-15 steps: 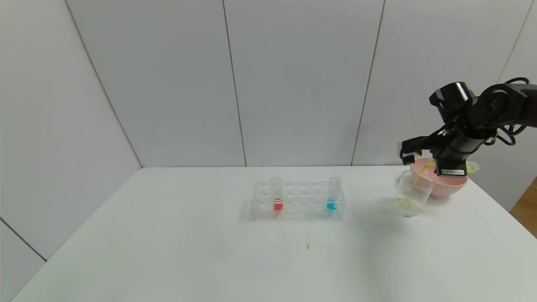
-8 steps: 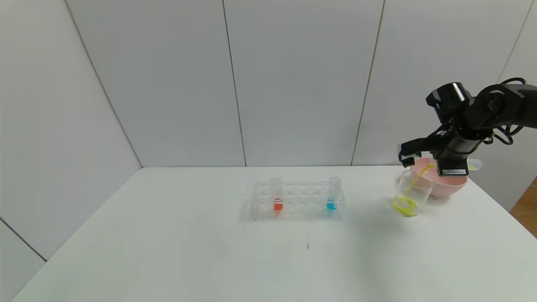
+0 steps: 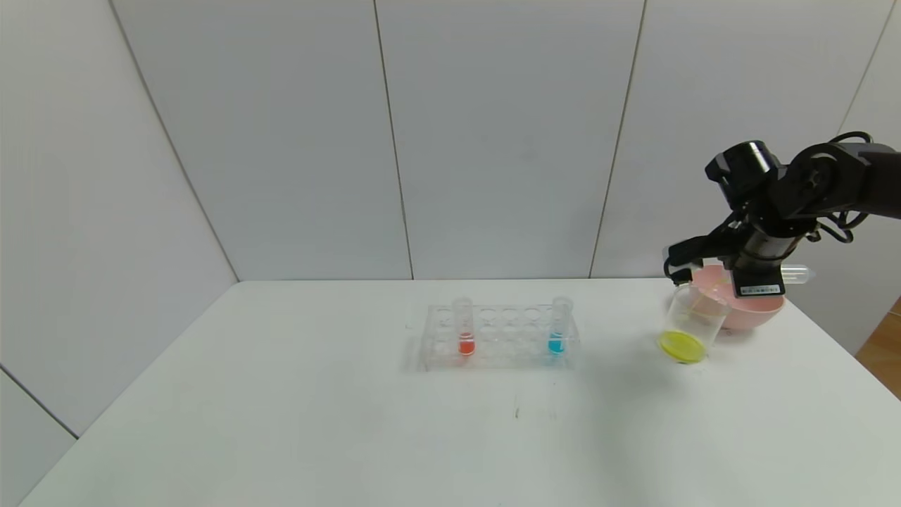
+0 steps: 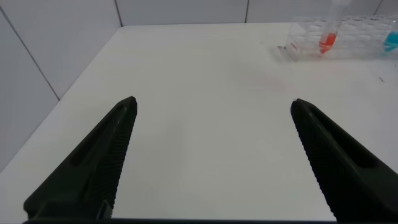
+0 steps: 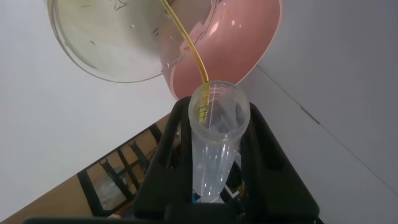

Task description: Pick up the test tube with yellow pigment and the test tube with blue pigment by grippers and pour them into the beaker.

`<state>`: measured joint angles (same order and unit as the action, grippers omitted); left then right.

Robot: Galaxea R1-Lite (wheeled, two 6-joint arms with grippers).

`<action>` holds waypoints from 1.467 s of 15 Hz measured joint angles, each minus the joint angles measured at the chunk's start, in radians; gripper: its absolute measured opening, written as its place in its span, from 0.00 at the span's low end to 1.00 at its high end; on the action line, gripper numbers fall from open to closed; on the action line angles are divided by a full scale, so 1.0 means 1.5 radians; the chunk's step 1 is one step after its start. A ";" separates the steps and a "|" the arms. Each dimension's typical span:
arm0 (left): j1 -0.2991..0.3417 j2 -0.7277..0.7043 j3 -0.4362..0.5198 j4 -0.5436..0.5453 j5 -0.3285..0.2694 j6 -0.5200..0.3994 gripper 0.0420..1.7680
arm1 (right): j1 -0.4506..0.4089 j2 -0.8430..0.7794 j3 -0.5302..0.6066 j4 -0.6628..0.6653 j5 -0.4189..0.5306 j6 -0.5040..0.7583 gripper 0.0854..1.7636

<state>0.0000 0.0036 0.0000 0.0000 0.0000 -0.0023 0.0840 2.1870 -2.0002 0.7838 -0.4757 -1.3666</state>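
My right gripper (image 3: 753, 273) is shut on the test tube with yellow pigment (image 3: 794, 273), which lies tipped with its mouth over the beaker (image 3: 695, 317). In the right wrist view the tube (image 5: 214, 149) sits between the gripper's jaws (image 5: 217, 118), nearly empty, and a thin yellow thread runs from its mouth into the beaker (image 5: 106, 43). Yellow liquid lies at the beaker's bottom. The test tube with blue pigment (image 3: 557, 327) stands in the clear rack (image 3: 503, 341); it also shows in the left wrist view (image 4: 392, 38). My left gripper (image 4: 212, 106) is open and empty over the table's near left.
A pink bowl (image 3: 757, 313) stands right behind the beaker, near the table's right edge, and shows in the right wrist view (image 5: 245, 43). A tube with orange-red liquid (image 3: 464, 329) stands at the rack's left end. The white table (image 3: 352, 422) spreads in front.
The yellow liquid has run out of the tube and pooled at the beaker's bottom. My right wrist has shifted slightly left and tipped the tube further.
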 joint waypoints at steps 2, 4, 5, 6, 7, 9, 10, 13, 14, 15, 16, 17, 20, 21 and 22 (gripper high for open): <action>0.000 0.000 0.000 0.000 0.000 0.000 1.00 | 0.002 0.000 0.000 0.002 -0.004 -0.001 0.25; 0.000 0.000 0.000 0.000 0.000 0.000 1.00 | 0.007 0.000 0.000 0.002 -0.033 -0.004 0.25; 0.000 0.000 0.000 0.000 0.000 0.000 1.00 | 0.011 0.000 0.000 0.002 -0.037 -0.004 0.25; 0.000 0.000 0.000 0.000 0.000 0.000 1.00 | 0.015 0.000 0.000 0.002 -0.038 -0.004 0.25; 0.000 0.000 0.000 0.000 0.000 0.000 1.00 | 0.018 0.000 0.000 0.003 -0.038 -0.003 0.25; 0.000 0.000 0.000 0.000 0.000 0.000 1.00 | 0.020 -0.001 0.000 0.004 -0.039 -0.002 0.25; -0.001 0.000 0.000 0.000 0.000 0.000 1.00 | 0.019 -0.003 0.000 0.004 -0.038 -0.001 0.25; 0.000 0.000 0.000 0.000 0.000 0.000 1.00 | 0.009 -0.014 0.000 0.001 -0.007 -0.001 0.25; 0.000 0.000 0.000 0.000 0.000 0.000 1.00 | 0.004 -0.020 0.000 -0.002 0.036 0.000 0.25; 0.000 0.000 0.000 0.000 0.000 0.000 1.00 | -0.005 -0.026 0.000 -0.005 0.089 0.003 0.25; 0.000 0.000 0.000 0.000 0.000 0.000 1.00 | -0.018 -0.034 0.000 -0.013 0.148 0.011 0.25; 0.000 0.000 0.000 0.000 0.000 0.000 1.00 | -0.035 -0.041 0.000 -0.022 0.212 0.030 0.25; -0.001 0.000 0.000 0.000 0.000 0.000 1.00 | -0.072 -0.056 0.000 -0.088 0.423 0.206 0.25; -0.001 0.000 0.000 0.000 0.000 0.000 1.00 | -0.081 -0.058 0.000 -0.145 0.473 0.277 0.25; -0.001 0.000 0.000 0.000 0.000 0.000 1.00 | -0.088 -0.060 0.000 -0.191 0.513 0.347 0.25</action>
<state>-0.0009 0.0036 0.0000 0.0004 0.0000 -0.0028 -0.0481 2.0974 -1.9998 0.4968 0.2943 -0.8455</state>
